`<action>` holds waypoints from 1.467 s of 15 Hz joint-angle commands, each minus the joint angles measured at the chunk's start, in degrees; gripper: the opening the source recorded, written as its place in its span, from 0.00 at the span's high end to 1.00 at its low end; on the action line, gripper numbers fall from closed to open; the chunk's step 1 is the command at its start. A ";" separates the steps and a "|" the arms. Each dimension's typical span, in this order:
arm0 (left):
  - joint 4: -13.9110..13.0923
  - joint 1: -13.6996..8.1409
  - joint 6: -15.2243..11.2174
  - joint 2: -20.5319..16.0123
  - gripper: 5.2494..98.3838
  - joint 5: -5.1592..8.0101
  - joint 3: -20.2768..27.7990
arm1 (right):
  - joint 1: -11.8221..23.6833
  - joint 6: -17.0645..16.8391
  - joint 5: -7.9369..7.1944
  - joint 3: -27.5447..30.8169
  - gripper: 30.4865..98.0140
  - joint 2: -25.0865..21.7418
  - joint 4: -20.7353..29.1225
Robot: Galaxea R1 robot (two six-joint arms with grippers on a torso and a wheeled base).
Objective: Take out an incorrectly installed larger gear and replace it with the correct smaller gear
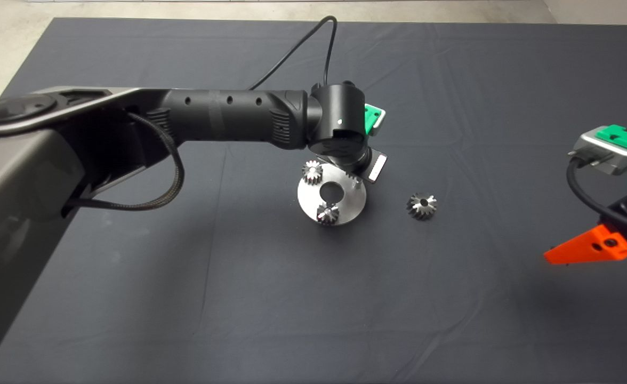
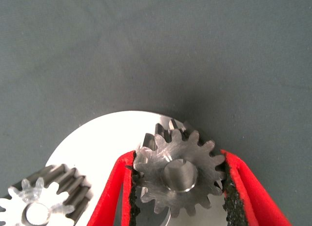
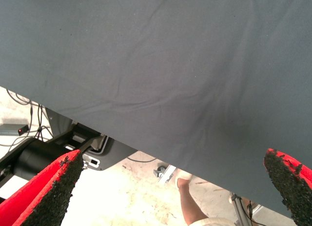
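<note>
The left gripper (image 2: 181, 187) has its jaws clamped on the smaller gear (image 2: 179, 174), which sits on a pin (image 2: 179, 173) over the round steel plate (image 2: 105, 138). Two matching small gears (image 1: 312, 171) (image 1: 328, 213) stand on the plate's other posts. The risk I see: if the gear is cocked on the pin (its seating is hidden by the pads), it may bind, or tilt and skid off when the jaws part. Its teeth could also clash with a neighbour's. The larger gear (image 1: 421, 206) lies on the bench mat (image 1: 452, 293), just right of the plate and apart from it. Farther right, the right gripper (image 3: 175, 187) waits with jaws apart, empty.
</note>
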 commanded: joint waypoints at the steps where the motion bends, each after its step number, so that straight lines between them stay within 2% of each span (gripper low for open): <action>1: -0.82 -0.83 0.62 0.31 0.70 -0.18 0.29 | 1.04 0.06 0.25 0.01 0.00 0.22 1.65; 3: -2.25 -0.83 1.24 0.31 0.71 -0.38 0.37 | 1.04 0.06 0.18 0.01 0.00 0.22 1.65; 15: -4.62 -1.27 0.80 0.31 0.71 -0.65 0.90 | 1.04 0.06 0.27 0.10 0.00 0.04 1.65; 16: -4.80 -1.44 0.63 0.31 0.71 -1.07 0.90 | 1.04 0.24 0.27 0.10 0.00 0.04 1.65; 20: -4.71 -1.53 -0.16 0.31 0.71 -4.73 0.20 | 1.04 0.24 0.18 0.10 0.01 -0.05 1.74; 22: -4.71 -1.53 -0.16 0.31 0.71 -4.84 0.03 | 1.04 0.24 0.18 0.10 0.00 -0.13 1.74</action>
